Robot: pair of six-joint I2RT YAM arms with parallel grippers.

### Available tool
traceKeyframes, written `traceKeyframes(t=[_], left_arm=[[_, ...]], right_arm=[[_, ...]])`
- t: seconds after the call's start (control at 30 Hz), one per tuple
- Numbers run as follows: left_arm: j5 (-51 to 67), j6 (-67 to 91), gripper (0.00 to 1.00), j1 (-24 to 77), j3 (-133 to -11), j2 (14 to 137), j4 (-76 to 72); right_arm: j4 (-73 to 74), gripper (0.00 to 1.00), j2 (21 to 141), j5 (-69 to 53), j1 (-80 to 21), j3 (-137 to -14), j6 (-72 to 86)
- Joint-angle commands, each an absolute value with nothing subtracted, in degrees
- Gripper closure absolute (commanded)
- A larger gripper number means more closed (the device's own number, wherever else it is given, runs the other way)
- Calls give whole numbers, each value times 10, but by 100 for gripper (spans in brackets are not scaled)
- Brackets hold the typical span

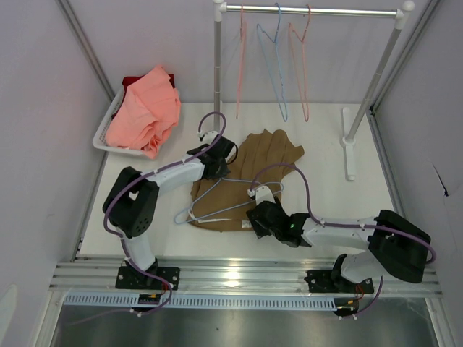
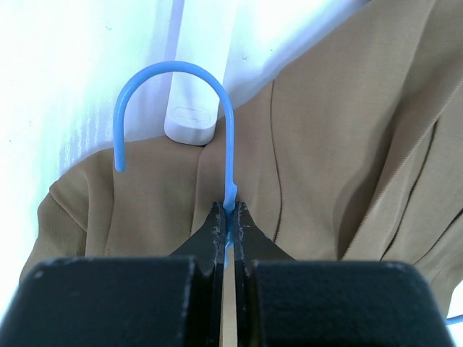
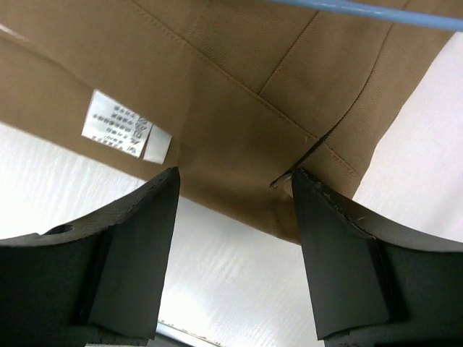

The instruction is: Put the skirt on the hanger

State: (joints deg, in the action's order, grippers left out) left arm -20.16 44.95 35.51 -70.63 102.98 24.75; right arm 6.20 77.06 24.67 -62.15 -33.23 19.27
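- The tan-brown skirt (image 1: 268, 155) is spread flat in the middle of the white tabletop (image 1: 325, 195).
- The pale blue hanger (image 2: 230, 144) is laid on top of the skirt.
- The hanger's thin neck, just under the hook, is pinched by the left end effector (image 2: 230, 213), with its jaws pressed together on it.
- The right end effector (image 3: 235, 188) is held at the skirt's near edge, beside a small white label (image 3: 126, 134). Its jaws are spread apart and nothing is gripped.
- A pink garment (image 1: 145, 112) is piled in a white basket (image 1: 101, 134) at the far left.

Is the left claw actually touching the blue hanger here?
Touching. The left wrist view shows the left claw pinched shut on the hanger, gripping its stem just below the hook.
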Motion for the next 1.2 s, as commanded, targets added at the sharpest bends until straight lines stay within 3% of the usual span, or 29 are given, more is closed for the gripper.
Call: traceKeyframes(t=[0.0, 0.3, 0.47, 0.63, 0.87, 1.17], left_arm=[[-202, 433, 100, 348, -728, 1027, 243], [-192, 424, 100, 347, -712, 1024, 235], [-186, 422, 100, 347, -701, 1025, 227], [-179, 413, 100, 347, -700, 1024, 225], [-171, 410, 100, 347, -691, 1011, 215], [-176, 406, 100, 347, -653, 962, 184]], right_arm=[[82, 31, 805, 294, -624, -379, 178], [77, 35, 825, 317, -606, -403, 172], [76, 51, 835, 315, -584, -412, 158], [70, 58, 845, 312, -570, -420, 149], [78, 87, 843, 309, -534, -444, 144], [96, 92, 812, 210, -466, -450, 155]])
